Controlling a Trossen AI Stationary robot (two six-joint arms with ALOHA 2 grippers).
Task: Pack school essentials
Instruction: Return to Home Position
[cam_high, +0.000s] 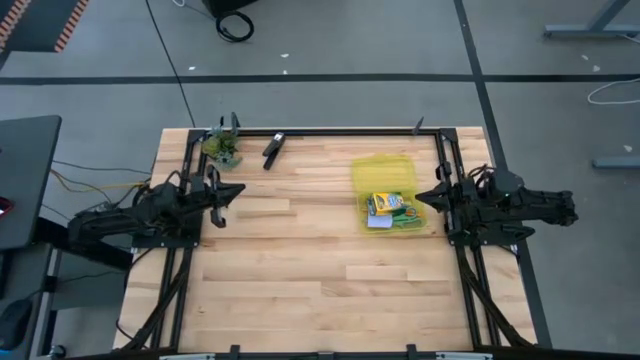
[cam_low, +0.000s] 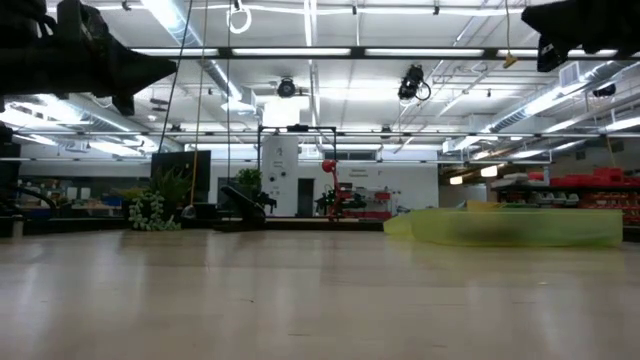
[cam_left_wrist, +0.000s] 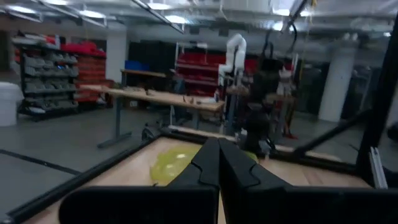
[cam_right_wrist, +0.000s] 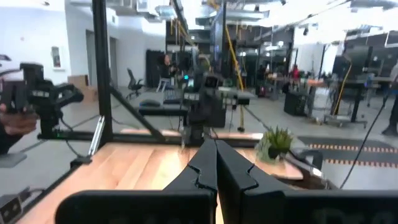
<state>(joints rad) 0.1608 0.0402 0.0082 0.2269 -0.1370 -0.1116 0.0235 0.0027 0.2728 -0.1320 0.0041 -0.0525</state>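
Observation:
An open yellow translucent case (cam_high: 384, 187) lies on the table's right half, its lid part toward the far edge. Its near half holds the stationery: the yellow-green crayon box (cam_high: 384, 203), a pale blue note pad (cam_high: 379, 221) and green items beside them. The low view shows the case (cam_low: 520, 226) as a flat yellow shape, and the left wrist view shows the case (cam_left_wrist: 171, 163) ahead. My left gripper (cam_high: 240, 190) hovers shut at the table's left side. My right gripper (cam_high: 418, 196) hovers shut just right of the case. Both touch nothing.
A black clip-like object (cam_high: 273, 148) and a small green leafy clump (cam_high: 222, 146) sit near the far left edge. A black frame (cam_high: 340, 131) borders the table. The bare wood (cam_high: 300, 270) of the middle and near part is free room.

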